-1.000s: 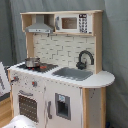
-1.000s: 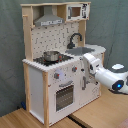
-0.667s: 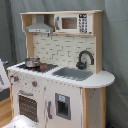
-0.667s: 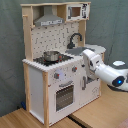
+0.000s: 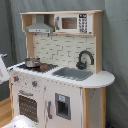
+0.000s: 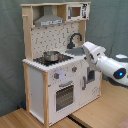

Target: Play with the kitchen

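The kitchen (image 5: 60, 75) is a tall white and light-wood toy, seen in both exterior views. It has a grey hood (image 5: 40, 25), a black faucet (image 5: 85, 57) over a grey sink (image 5: 72, 73), and a stove carrying a small metal pot (image 5: 32, 62). The oven door (image 5: 27, 105) sits under red knobs (image 5: 35, 83). In the second exterior view the kitchen (image 6: 52, 75) fills the left and middle. My white arm (image 6: 107, 62) reaches in from the second exterior view's right. Its gripper end (image 6: 86, 50) is at the counter's edge beside the sink, just right of the faucet (image 6: 75, 39).
A toy microwave (image 5: 70, 22) sits beside the hood on the top shelf. A grey curtain (image 5: 115, 50) hangs behind the kitchen. A wooden tabletop (image 6: 20, 117) lies below. Something white shows at the first exterior view's left edge (image 5: 2, 70) and bottom (image 5: 20, 122).
The arm has moved up, from beside the lower cabinet to the counter edge by the sink. The kitchen is unchanged.
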